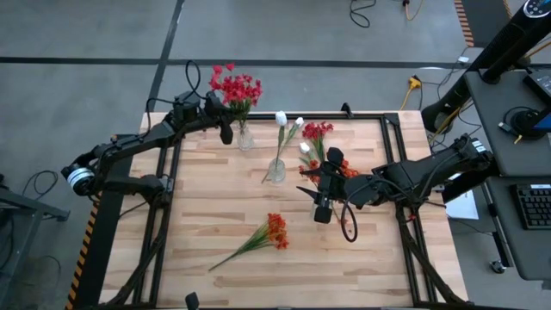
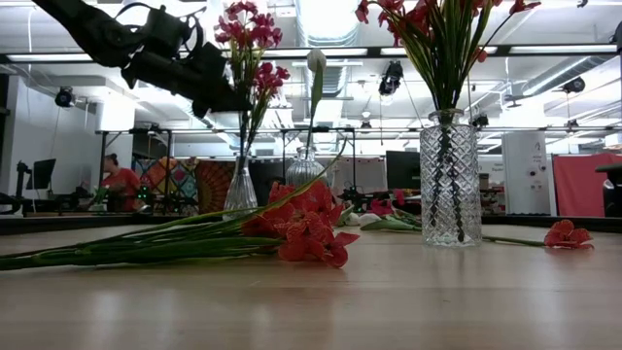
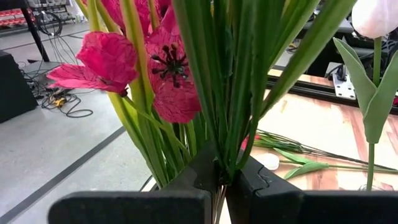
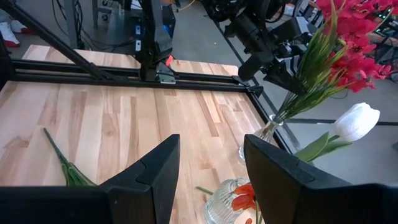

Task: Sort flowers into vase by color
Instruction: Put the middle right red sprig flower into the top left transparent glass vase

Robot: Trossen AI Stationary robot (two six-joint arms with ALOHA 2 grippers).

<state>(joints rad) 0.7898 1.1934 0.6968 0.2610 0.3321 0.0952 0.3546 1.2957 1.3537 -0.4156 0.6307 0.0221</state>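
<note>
One orange stem [image 1: 258,237] lies loose on the table [image 1: 189,215]: light, floppy, so grip its stalk. Your left claw [image 1: 225,129] pinches crimson stalks [image 3: 205,93] at their vase [image 1: 246,138]; right claw [image 1: 322,211] hovers half-open, empty.

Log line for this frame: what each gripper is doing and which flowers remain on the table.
left gripper: shut on crimson stems at far-left vase | right gripper: open, empty, above mid-table | loose: orange-red stem near front, red stem and white tulip at back
</note>
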